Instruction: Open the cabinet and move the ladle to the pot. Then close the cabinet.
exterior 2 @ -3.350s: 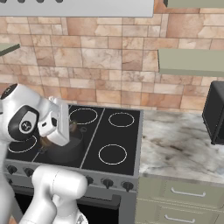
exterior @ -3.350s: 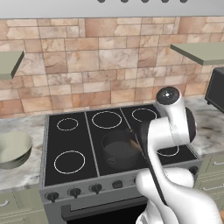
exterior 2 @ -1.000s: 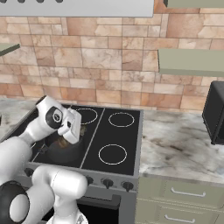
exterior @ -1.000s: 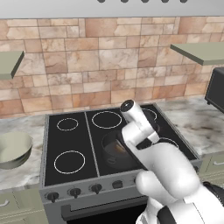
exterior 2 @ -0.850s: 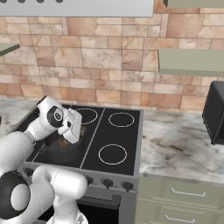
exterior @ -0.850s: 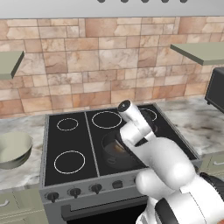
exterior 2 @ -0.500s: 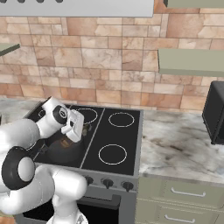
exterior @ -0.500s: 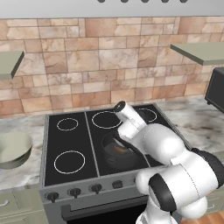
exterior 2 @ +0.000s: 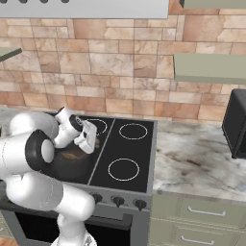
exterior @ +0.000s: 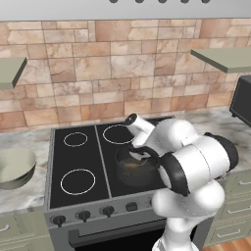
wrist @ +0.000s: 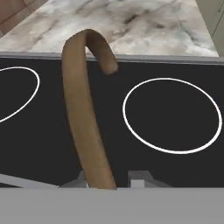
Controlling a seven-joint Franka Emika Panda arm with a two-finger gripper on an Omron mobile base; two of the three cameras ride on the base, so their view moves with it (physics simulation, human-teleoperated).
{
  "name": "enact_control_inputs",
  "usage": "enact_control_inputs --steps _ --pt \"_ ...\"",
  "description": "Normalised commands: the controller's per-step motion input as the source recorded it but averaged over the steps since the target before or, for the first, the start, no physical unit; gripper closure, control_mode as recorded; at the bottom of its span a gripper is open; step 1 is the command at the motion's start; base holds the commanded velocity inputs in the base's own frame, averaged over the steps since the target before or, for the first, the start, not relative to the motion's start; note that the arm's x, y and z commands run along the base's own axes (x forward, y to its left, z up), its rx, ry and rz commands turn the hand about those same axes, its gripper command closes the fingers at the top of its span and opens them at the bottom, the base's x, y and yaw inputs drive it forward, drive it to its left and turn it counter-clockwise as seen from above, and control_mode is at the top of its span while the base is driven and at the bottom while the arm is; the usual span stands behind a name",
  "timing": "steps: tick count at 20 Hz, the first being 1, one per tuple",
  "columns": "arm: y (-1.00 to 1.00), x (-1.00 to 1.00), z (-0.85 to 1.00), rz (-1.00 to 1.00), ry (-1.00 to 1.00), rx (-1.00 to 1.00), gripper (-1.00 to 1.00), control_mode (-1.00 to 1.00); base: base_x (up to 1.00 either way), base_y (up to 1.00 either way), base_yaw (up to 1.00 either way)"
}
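The ladle point(wrist: 83, 118) shows its long, curved brown handle in the hand view, rising from between the two finger tips over the black cooktop. My gripper point(wrist: 107, 181) has its jaws slightly apart, with a narrow gap between the handle and the right tip point(wrist: 140, 177). In the base views the gripper point(exterior 2: 89, 137) hangs low over the dark round pot point(exterior: 135, 171) on the front burner. A brown shape lies inside the pot point(exterior 2: 72, 163). Cabinet drawers are in view below the counter.
The black cooktop point(exterior: 78, 157) has white burner rings. A pale bowl point(exterior: 14, 166) sits on the marble counter to the left, and a black microwave point(exterior 2: 238, 125) stands at the right. Sage-green ledges point(exterior 2: 209, 67) jut from the brick wall.
The arm has folded down and its elbow has moved forward, while the hand stays low over the pot. The jaws have parted a little around the ladle handle.
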Motion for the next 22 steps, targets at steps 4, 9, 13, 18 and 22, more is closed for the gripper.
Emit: enact_control_inputs --steps 4,9,13,18,22 --pt "0.0 0.27 -0.32 0.0 0.0 0.0 -1.0 -1.0 0.0 0.0 0.0" --pt "0.0 0.11 -0.11 0.0 0.0 0.0 -1.0 -1.0 0.0 0.0 0.0" --pt "0.0 -0.14 0.02 0.0 -0.01 0.0 -1.0 -1.0 0.0 0.0 0.0" --pt "0.01 -0.52 0.26 0.0 -0.13 0.0 -1.0 -1.0 0.0 0.0 0.0" --pt "0.0 -0.39 0.42 0.0 -0.15 0.0 -1.0 -1.0 0.0 0.0 0.0"
